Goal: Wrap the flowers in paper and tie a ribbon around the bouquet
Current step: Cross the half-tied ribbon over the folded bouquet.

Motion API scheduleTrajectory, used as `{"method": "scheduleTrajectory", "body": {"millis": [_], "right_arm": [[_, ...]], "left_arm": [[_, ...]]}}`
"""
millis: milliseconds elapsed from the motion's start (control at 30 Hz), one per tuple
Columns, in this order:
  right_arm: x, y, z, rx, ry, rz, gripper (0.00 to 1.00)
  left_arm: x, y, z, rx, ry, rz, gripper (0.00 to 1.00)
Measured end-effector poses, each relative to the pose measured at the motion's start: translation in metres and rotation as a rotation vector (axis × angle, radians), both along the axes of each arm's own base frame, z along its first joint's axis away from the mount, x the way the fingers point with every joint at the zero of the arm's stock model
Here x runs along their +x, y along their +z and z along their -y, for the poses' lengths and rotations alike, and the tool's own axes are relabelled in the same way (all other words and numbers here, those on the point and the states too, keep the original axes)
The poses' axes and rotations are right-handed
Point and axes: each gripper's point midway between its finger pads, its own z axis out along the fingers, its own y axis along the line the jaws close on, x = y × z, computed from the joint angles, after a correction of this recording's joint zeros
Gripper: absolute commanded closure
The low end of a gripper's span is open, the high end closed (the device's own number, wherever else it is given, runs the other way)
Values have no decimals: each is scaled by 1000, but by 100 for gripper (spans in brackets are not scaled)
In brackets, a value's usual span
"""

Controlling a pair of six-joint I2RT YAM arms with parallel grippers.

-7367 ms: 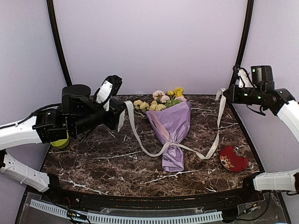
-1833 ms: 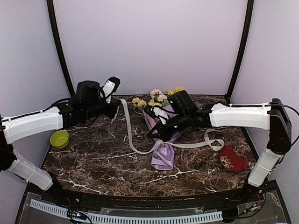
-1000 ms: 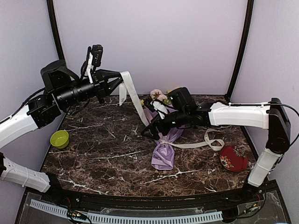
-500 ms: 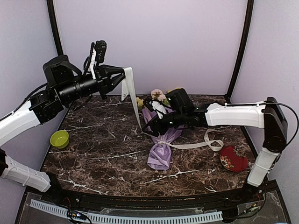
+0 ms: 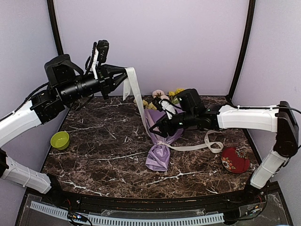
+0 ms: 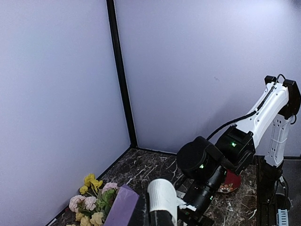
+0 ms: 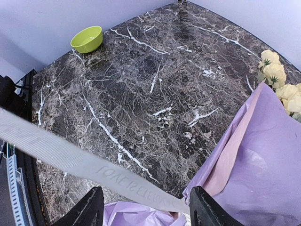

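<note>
The bouquet lies on the marble table (image 5: pixel 103 155), its flowers (image 5: pixel 162 96) toward the back wall and its lilac paper (image 5: pixel 159 153) pinched to a narrow neck. The cream ribbon (image 5: pixel 140 106) circles that neck. One end climbs taut to my left gripper (image 5: pixel 123 77), which is raised high and shut on it. The other end trails right into a loose loop. My right gripper (image 5: pixel 160 131) sits low over the neck. In the right wrist view its fingers (image 7: pixel 91 209) flank the paper (image 7: pixel 254 165), which fills the gap, and the ribbon (image 7: pixel 94 165) crosses in front. The left wrist view shows the ribbon (image 6: pixel 162 197) draped over my left gripper (image 6: pixel 157 214).
A lime-green bowl (image 5: pixel 59 140) sits at the table's left edge. A red patterned dish (image 5: pixel 235 159) lies at the front right, just past the ribbon's loose loop. Lilac walls and black posts close in the back and sides.
My right gripper has closed in on the bouquet's neck and shifted left and down. The bouquet's tail has swung a little left. My left gripper has carried the ribbon end slightly higher and to the right.
</note>
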Motion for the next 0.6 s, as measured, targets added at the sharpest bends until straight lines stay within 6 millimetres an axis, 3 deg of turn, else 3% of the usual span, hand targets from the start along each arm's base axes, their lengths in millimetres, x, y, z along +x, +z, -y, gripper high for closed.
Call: {"method": "scheduleTrajectory", "body": {"millis": [167, 300, 400, 500, 600], "right_arm": [[-9, 18, -2, 71, 22, 10, 27], [-18, 6, -19, 86, 52, -23, 30], [-17, -8, -28, 80, 44, -62, 42], [-12, -16, -34, 81, 25, -92, 62], [-8, -16, -38, 90, 12, -97, 91]], "left_arm": [[-1, 0, 1, 0, -5, 0, 100], [-1, -1, 2, 2, -8, -1, 100], [-1, -1, 2, 3, -9, -2, 100], [-1, -1, 2, 2, -9, -1, 100], [-1, -1, 2, 2, -9, -1, 100]]}}
